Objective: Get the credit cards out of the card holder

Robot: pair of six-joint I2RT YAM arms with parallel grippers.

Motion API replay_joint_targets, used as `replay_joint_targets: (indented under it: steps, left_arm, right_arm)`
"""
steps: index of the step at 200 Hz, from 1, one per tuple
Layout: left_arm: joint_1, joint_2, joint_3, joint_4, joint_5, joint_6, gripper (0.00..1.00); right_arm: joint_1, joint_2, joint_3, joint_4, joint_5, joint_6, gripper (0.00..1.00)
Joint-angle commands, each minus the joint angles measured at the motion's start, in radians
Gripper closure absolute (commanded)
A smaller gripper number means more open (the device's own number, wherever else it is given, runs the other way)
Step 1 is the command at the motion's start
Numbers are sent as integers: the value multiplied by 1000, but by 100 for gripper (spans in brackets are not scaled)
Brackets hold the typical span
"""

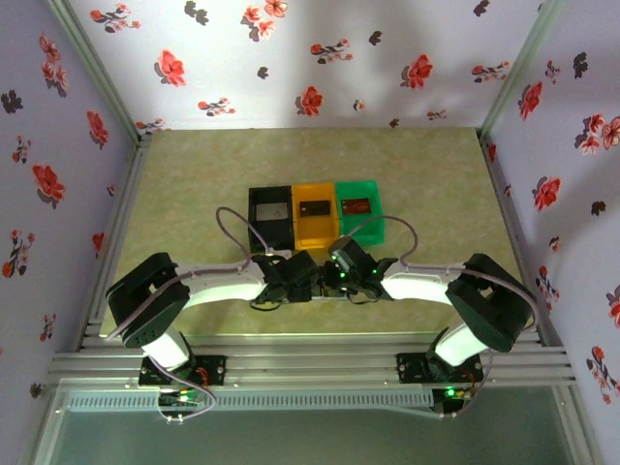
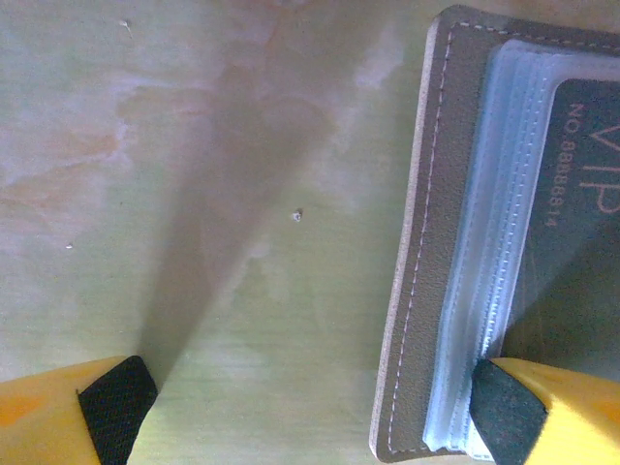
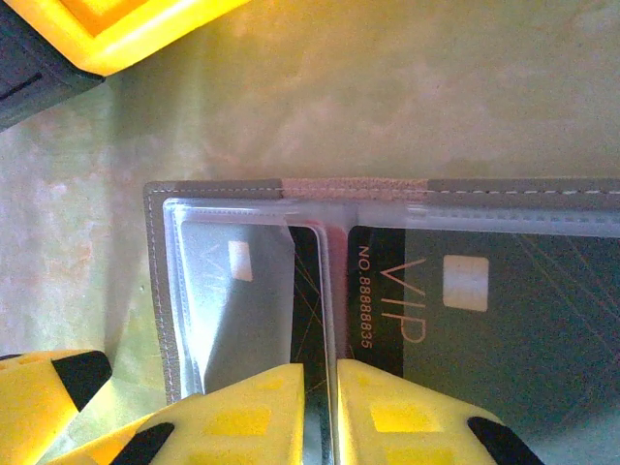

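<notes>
Holder (image 3: 194,188) lay open on the table (image 1: 194,194), near of the bins (image 1: 313,218), between both claws. Right claw (image 3: 334,387), narrow, pinched a clear sleeve (image 3: 334,291); the VIP card (image 3: 504,349) lay just beyond its fingertips. Left claw (image 2: 312,402), wide, straddled one holder edge.

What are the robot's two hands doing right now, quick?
Left gripper: open, holding nothing.
Right gripper: closed, pinching a clear sleeve of the card holder.

Left arm (image 1: 218,286) and right arm (image 1: 426,286) stretched inward, wrists meeting mid-worktop. Left gripper (image 2: 310,412) aimed down, jaws spread wide. Right gripper (image 3: 334,412) aimed down, jaws nearly together.
</notes>
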Motion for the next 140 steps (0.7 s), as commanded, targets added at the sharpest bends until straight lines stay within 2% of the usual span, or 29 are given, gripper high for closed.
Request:
replay_joint_targets:
  steps: [1,93,140]
  left_arm:
    - [-48,146,-74,195,251,6,8]
    - [-47,57,-101,198,217,14,8]
    - [-46,54,-111,201,218,12,8]
  right_arm:
    - [27,-33,17,42,-77,-11,83]
    - [26,-43,30,-38,-60,-25,84]
    - [25,-44,32,-92,-24,-15,80]
